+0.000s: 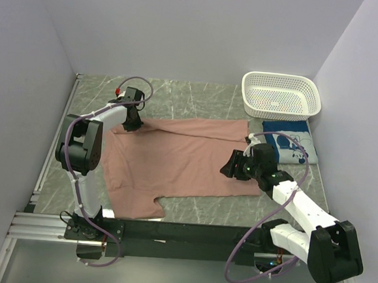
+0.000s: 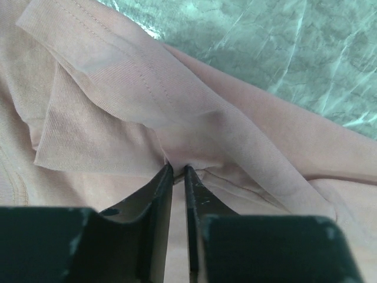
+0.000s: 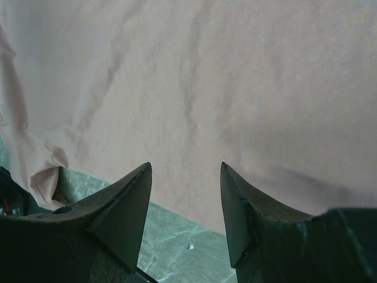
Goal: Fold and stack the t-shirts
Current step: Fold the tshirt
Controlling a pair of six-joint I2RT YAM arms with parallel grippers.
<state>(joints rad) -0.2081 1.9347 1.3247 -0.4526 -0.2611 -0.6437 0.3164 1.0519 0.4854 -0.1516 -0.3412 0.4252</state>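
The dusty-pink t-shirt (image 1: 181,157) lies spread flat in the middle of the table, plain side up, with no print showing. My left gripper (image 1: 132,125) is at the shirt's far left corner. In the left wrist view it (image 2: 177,168) is shut on a raised fold of the pink cloth (image 2: 118,88). My right gripper (image 1: 228,167) hovers over the shirt's right part. In the right wrist view it (image 3: 185,171) is open and empty above the pink cloth (image 3: 206,76), near its edge. The blue t-shirt (image 1: 287,141) with white print lies folded at the right.
A white perforated basket (image 1: 281,95) stands at the back right, just behind the blue shirt. The table is green marble (image 1: 180,91), walled on the left, back and right. A black rail (image 1: 182,233) runs along the near edge.
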